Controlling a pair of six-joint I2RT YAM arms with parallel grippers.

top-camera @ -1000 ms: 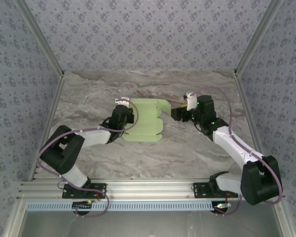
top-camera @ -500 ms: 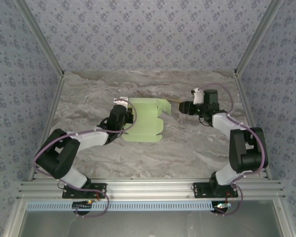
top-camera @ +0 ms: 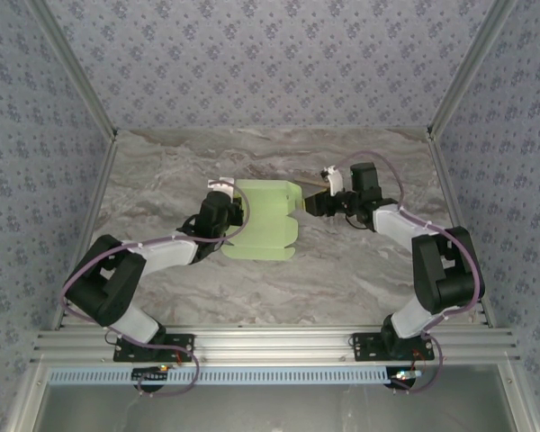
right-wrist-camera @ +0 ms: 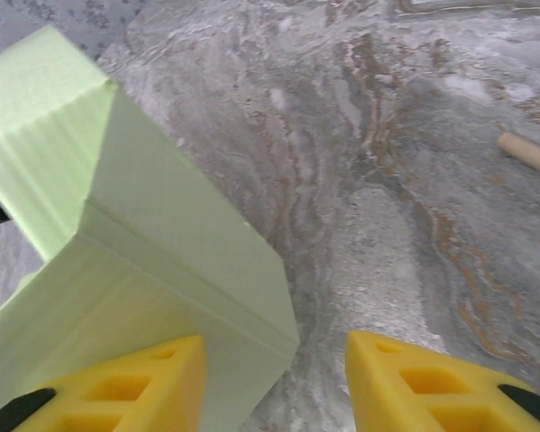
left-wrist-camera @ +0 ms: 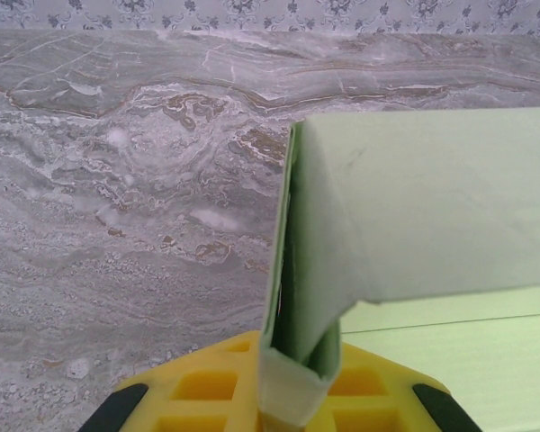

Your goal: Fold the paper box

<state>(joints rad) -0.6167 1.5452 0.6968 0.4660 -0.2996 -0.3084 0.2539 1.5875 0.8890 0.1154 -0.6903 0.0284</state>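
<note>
grasping the raised left flap of the pale green paper box (top-camera: 263, 220) at mid-table with the left gripper (left-wrist-camera: 288, 400), and hovering at its right edge with the right gripper (right-wrist-camera: 274, 369), jaws parted, a wooden stick (right-wrist-camera: 528, 153) nearby.

Worktop (top-camera: 162, 171): grey-brown marbled slab across the middle of the overhead frame.
Paper box (top-camera: 265, 229): pale green card at frame centre, partly folded up.
Wooden stick (right-wrist-camera: 529, 155): thin, tan, right edge of right wrist view, apart from the card.
</note>
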